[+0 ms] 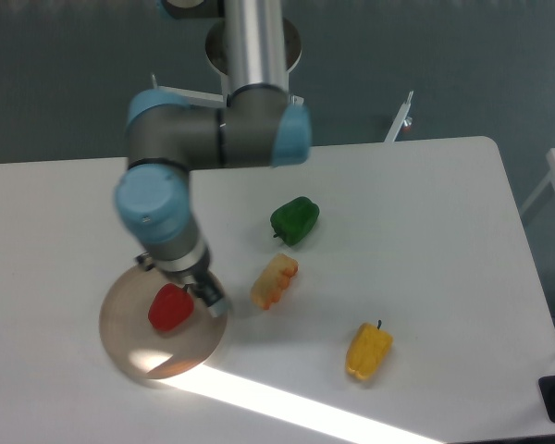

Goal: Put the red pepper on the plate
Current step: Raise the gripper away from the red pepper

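The red pepper point(169, 308) lies on the tan-brown plate point(128, 335) at the left of the table, near the plate's middle. My gripper point(206, 296) hangs just to the right of the pepper, over the plate's right rim, lifted off it. Its fingers are apart and hold nothing. The arm's wrist and blue joint cap rise above the plate and hide part of its far rim.
A green pepper point(294, 220) sits at mid-table, a pale orange-yellow toy food piece point(274, 281) lies just right of the plate, and a yellow pepper point(368, 351) is at the front right. A bright sunlit band crosses the table's front edge.
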`<state>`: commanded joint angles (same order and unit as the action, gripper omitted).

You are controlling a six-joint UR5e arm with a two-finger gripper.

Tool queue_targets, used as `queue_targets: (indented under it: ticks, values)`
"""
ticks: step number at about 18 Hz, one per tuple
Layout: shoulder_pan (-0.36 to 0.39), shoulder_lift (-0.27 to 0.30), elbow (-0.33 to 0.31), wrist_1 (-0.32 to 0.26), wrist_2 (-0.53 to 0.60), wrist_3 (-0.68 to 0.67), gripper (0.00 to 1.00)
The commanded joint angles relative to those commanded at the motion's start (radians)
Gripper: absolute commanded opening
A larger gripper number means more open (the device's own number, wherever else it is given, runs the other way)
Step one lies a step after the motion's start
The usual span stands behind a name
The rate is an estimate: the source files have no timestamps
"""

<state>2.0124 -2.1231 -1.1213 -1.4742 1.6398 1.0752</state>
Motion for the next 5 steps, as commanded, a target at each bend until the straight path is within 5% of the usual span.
queue_targets:
  ticks: [5]
  values:
    - [0.063, 0.0, 0.002, 0.026, 0.014, 0.061, 0.96]
